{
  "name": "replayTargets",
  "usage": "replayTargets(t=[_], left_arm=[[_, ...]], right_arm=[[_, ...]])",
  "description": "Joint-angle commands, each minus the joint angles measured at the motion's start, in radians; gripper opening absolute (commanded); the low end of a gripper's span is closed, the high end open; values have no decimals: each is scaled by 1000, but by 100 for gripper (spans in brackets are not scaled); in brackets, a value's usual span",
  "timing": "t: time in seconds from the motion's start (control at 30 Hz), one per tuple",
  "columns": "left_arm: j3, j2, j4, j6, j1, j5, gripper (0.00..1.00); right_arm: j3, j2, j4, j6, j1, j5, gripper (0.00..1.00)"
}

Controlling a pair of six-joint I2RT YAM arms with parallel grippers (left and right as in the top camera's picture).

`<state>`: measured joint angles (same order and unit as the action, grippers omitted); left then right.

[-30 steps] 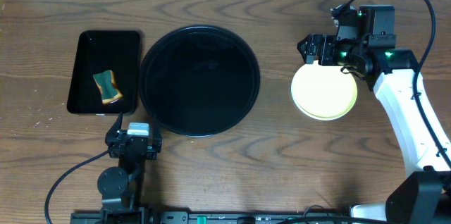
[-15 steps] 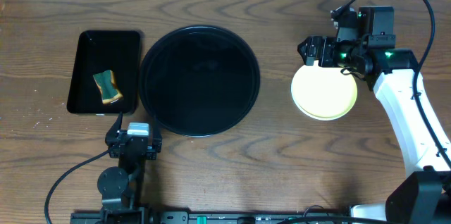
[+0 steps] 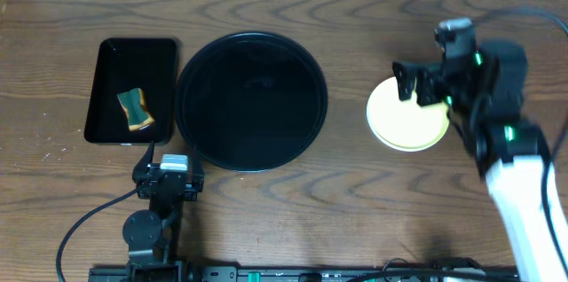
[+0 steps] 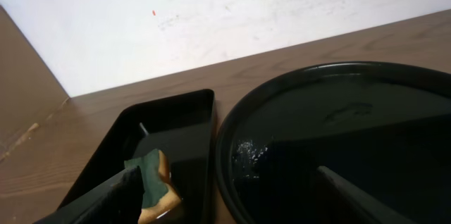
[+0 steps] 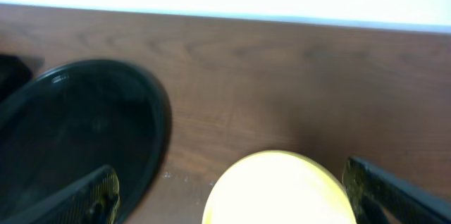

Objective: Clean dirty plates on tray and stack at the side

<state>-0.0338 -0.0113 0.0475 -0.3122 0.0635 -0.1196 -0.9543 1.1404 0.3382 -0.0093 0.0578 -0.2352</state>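
The plates [image 3: 406, 122] are sitting side by side right of the tray [image 3: 253, 100], yellow farther right. The right fingers [image 3: 404, 80] are hovering spread over the yellow one, nearer than the left fingers [image 4: 106, 197], also spread, by the tray's near-right corner.

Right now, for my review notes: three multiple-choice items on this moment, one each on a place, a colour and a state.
1. The sponge lies: A in a cup; B in the rectangular tray; C on a shelf.
2. The plate below the right claw is: A red; B pale yellow; C black.
3. The right claw is: A shut on a spoon; B out of view; C open.
Answers: B, the overhead view shows it there; B, both views show yellow; C, its fingers stand wide apart.
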Motion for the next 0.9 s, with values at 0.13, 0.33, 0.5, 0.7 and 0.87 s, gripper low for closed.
replayTargets(t=[0.13,0.33,0.5,0.7,0.87], left_arm=[[30,5,13,-8,-4,8,77],[30,5,13,-8,-4,8,77],[30,5,13,-9,-4,8,77],[30,5,13,-8,-4,8,77],[30,5,13,-8,-4,8,77]], right_arm=[[373,-349,-181,-86,3,22,99],[658,-652,-298,-85,3,22,99],[845,-849,-400,-85,4,22,99],[949,-990,-439,-85,11,22,99],[949,-1056,-377,-86,15,30,99]])
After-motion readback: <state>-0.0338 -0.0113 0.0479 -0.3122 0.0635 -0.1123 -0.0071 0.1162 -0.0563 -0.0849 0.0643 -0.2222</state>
